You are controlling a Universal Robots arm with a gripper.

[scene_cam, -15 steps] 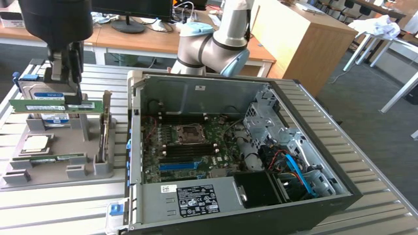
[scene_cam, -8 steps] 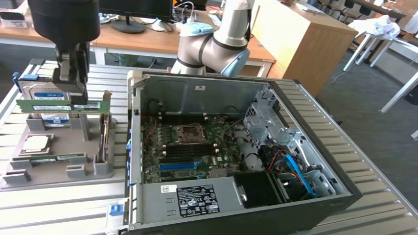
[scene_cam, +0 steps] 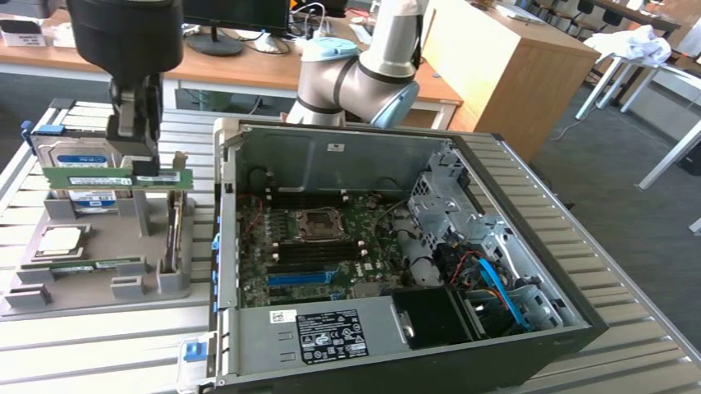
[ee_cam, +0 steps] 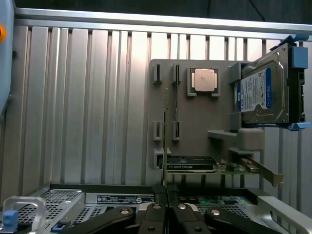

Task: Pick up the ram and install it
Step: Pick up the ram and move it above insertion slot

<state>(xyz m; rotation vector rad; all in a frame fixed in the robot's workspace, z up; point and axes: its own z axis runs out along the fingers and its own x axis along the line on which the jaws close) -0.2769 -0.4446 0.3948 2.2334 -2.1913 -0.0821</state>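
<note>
ram (scene_cam: 93, 179) pinched at its top edge by the pincer (scene_cam: 144, 168) — held clear above the gray holder (scene_cam: 98, 283).

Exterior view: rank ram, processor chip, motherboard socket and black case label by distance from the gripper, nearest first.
1. ram, clamped in the gripper.
2. processor chip, in the grey holder, exterior view's left.
3. motherboard socket, inside the open case.
4. black label, on the case's near edge.
</note>
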